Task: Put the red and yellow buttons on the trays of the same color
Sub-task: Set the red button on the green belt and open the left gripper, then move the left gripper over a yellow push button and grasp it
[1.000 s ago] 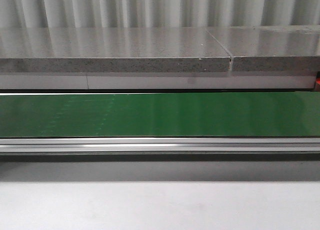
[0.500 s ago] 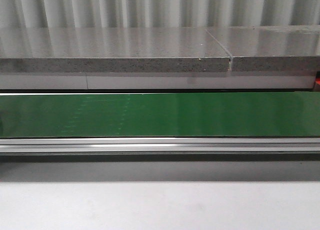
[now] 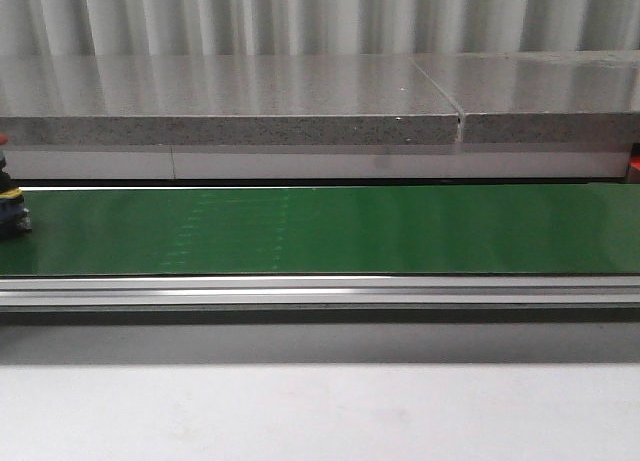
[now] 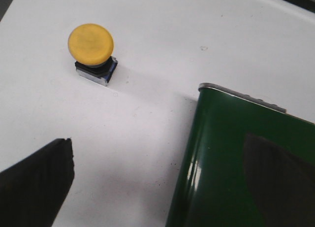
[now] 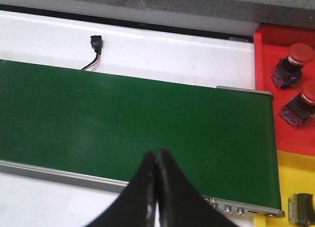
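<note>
Above green belt (image 5: 123, 118), right end effector (image 5: 157, 160) closed, empty

Yellow button (image 4: 91, 45) upright on white table; two red buttons (image 5: 290, 62) — red tray (image 5: 270, 49).

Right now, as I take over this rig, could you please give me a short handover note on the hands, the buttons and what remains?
Left hand: open, holding nothing, over the belt end.
Right hand: shut, empty, above the green belt.
Done: two red buttons sit on the red tray. Something partly visible sits on the yellow tray; I cannot tell what.
Left: a yellow button stands on the white table off the belt end, and another object is on the belt at its left edge.
</note>
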### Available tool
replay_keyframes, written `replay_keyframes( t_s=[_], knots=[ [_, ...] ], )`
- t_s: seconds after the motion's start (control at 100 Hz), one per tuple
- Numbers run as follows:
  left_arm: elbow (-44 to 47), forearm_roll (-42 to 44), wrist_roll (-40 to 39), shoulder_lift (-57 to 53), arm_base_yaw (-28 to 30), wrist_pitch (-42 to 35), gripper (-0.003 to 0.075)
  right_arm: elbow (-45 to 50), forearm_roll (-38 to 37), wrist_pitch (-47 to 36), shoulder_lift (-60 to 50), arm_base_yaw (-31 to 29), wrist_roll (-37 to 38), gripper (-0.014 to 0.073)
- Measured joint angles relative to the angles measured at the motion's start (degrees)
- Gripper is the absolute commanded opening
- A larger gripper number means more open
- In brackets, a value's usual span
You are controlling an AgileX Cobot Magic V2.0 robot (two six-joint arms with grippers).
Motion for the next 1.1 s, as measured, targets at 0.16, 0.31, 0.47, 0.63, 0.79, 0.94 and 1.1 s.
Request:
replay_keyframes(
  t_s=[0.16, 0.31, 0.47, 0.63, 0.79, 0.94, 1.1],
  knots=[
    [-3.52, 0.04, -0.98, 5.73, 0.11, -0.27, 0.0640, 0.00, 0.00, 0.00, 0.00, 0.00, 0.00, -0.0068],
    [-7.97, 2.58, -3.72, 11.01, 0.11, -0.30, 0.0640, 0.00, 0.00, 0.00, 0.00, 0.00, 0.00, -0.0068],
    [-11.77, 5.88, -6.33, 15.02, 0.11, -0.30, 0.0640, 0.00, 0.00, 0.00, 0.00, 0.00, 0.00, -0.0068],
    [-15.67, 7.43, -7.14, 18.95, 0.11, -0.20, 0.0640, 0.00, 0.00, 0.00, 0.00, 0.00, 0.00, -0.0068],
    [-18.82, 7.78, -7.51, 22.47, 0.11, -0.20, 0.0640, 0.00, 0.00, 0.00, 0.00, 0.00, 0.00, -0.0068],
    [-20.65, 7.78, -7.60, 25.49, 0.11, -0.20, 0.0640, 0.00, 0.00, 0.00, 0.00, 0.00, 0.00, -0.0068],
    [-21.52, 8.05, -7.60, 28.03, 0.11, -1.08, 0.0638, 0.00, 0.00, 0.00, 0.00, 0.00, 0.00, -0.0068]
  ],
)
